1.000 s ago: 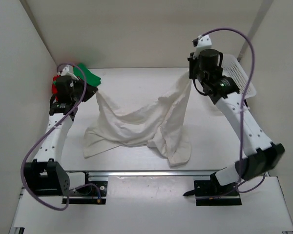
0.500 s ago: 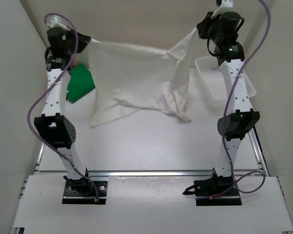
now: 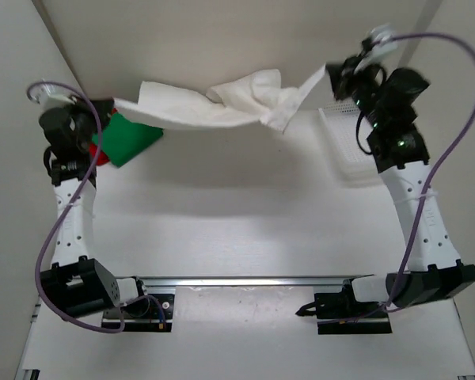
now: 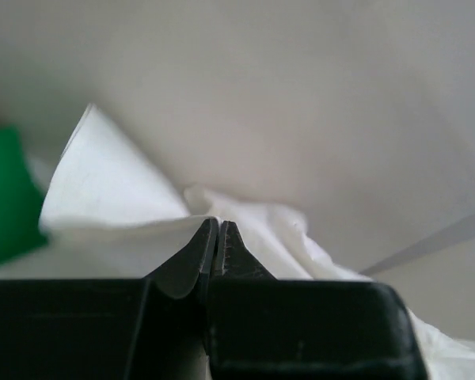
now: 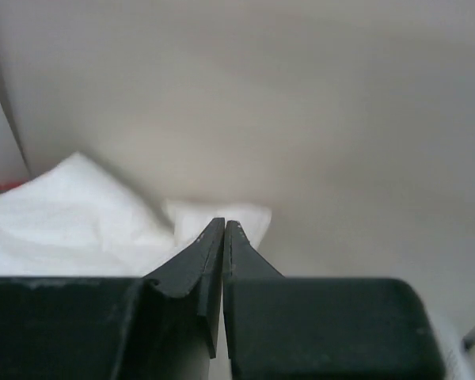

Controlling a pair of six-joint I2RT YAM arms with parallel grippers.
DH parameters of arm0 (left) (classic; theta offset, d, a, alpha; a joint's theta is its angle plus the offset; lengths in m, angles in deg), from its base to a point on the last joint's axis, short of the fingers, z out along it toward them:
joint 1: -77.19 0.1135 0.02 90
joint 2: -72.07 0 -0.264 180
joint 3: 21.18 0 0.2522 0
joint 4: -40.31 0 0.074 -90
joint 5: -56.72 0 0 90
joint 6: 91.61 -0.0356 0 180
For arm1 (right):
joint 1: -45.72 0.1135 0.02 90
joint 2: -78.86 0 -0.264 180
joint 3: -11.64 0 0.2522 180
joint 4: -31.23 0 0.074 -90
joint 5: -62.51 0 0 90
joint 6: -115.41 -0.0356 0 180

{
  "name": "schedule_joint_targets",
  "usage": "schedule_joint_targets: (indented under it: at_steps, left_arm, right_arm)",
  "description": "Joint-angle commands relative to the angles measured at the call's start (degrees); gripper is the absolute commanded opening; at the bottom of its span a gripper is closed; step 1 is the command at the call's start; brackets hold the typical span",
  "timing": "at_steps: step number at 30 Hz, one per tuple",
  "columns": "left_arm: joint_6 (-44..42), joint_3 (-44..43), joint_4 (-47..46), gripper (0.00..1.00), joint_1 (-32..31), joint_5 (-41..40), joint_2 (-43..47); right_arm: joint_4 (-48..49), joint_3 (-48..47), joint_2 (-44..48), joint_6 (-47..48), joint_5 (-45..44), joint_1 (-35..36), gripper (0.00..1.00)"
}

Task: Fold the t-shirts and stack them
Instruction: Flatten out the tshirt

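The white t-shirt (image 3: 222,103) hangs in the air near the back wall, pulled into a bunched band between my two grippers. My left gripper (image 3: 107,105) is shut on its left corner, and the cloth (image 4: 119,198) shows pinched at the tips (image 4: 218,226). My right gripper (image 3: 330,74) is shut on its right corner, with cloth (image 5: 63,214) around the tips (image 5: 223,226). The green t-shirt (image 3: 131,138) lies at the back left of the table and shows in the left wrist view (image 4: 4,198). The red t-shirt (image 3: 100,152) peeks out beside it, mostly hidden by my left arm.
A white plastic mesh basket (image 3: 350,146) stands at the back right, under my right arm. White walls close in at the back and both sides. A metal rail (image 3: 245,281) runs along the near edge between the arm bases.
The white shirt hung spread like a sheet; now it is flung up and back into a narrow horizontal band. Both arms have swung outward, the left one lower in view.
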Motion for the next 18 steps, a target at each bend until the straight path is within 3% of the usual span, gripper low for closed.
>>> schedule_joint_targets:
  at_steps: [1,2,4,7,13,16,18]
  left_arm:
    - [-2.9,17.8,0.1,0.0,1.6,-1.9,7.0]
    - [-3.2,24.0,0.3,0.0,2.2,-2.0,11.3]
    - [-6.1,32.6,2.0,0.0,2.3,-6.5,17.7]
    - [-6.7,44.3,5.8,0.0,0.9,-6.7,25.4]
    - [-10.0,55.5,15.6,0.0,6.6,0.5,33.9]
    - [-12.2,55.3,21.5,0.0,4.0,-0.4,39.0]
    - [-13.0,54.6,24.3,0.0,2.8,-0.3,41.6]
  right_arm:
    - [-4.5,25.2,7.4,-0.6,-5.8,-0.8,0.0]
    - [-4.0,30.0,11.9,-2.4,-7.4,-1.2,0.0]
    - [-2.7,48.2,19.8,-9.2,-10.1,-0.9,0.0]
    - [-5.3,63.9,29.0,-18.5,-11.8,0.2,0.0]
    - [-31.5,73.1,45.2,-30.4,-18.4,4.4,0.0]
    - [-39.1,70.8,53.9,-32.9,-10.9,6.4,0.0]
    - [-43.8,67.8,56.2,-35.4,-10.3,7.8,0.0]
